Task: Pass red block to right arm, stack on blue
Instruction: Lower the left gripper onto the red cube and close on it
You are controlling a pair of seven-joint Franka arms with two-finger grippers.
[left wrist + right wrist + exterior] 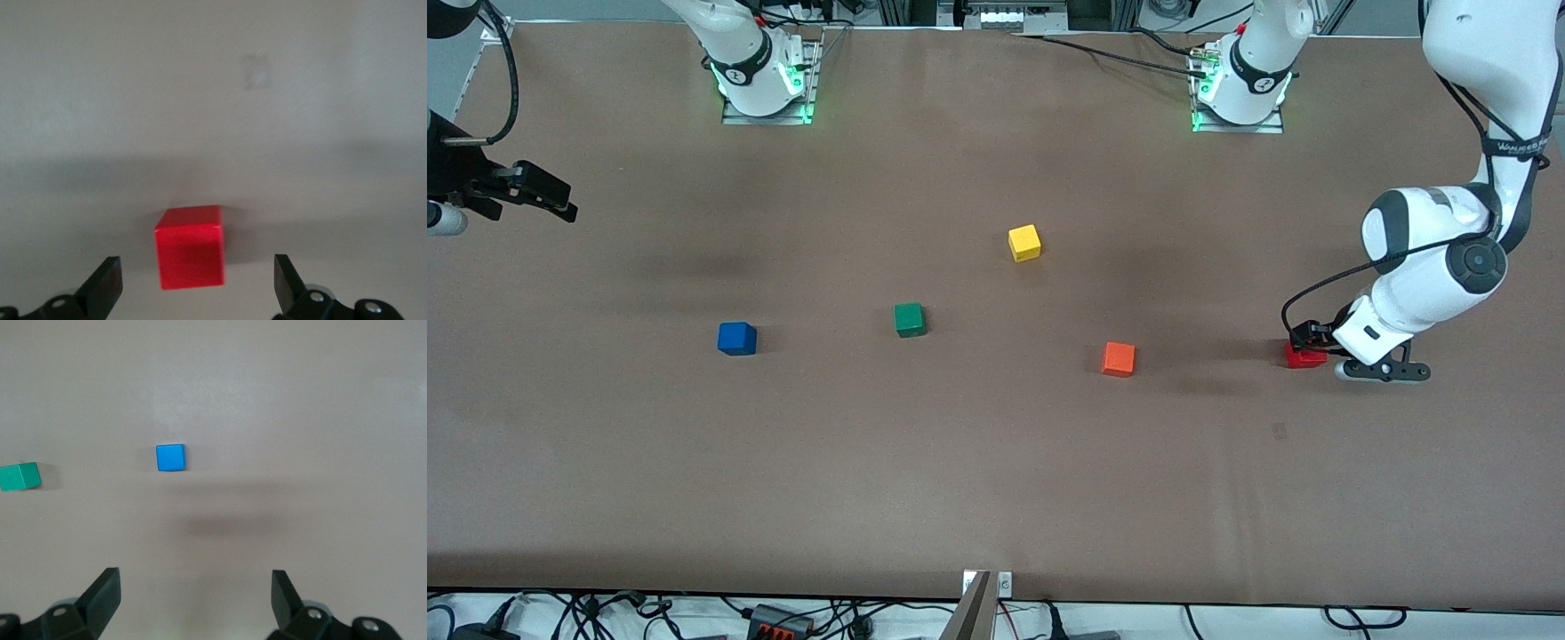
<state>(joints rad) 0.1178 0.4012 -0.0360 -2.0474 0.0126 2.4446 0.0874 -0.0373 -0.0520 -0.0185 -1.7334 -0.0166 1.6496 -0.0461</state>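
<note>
Orange cube [1118, 359] sits idle at 9 o'clock of red block [1303, 357], which spread left gripper [197, 283] is still descending towards; spread right gripper [195, 600] waits, handover and stacking on blue [736, 338] pending.

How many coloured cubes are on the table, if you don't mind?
5: blue cube, green cube, yellow cube, orange cube, and red block partly hidden under the left hand.

This looks like a robot lab. Two white robot arms [1432, 276] are bolted to metal plates [769, 111] on a big brown table [996, 462] (green lights glow there). Lots of cables [783, 613] lie along the edge.
</note>
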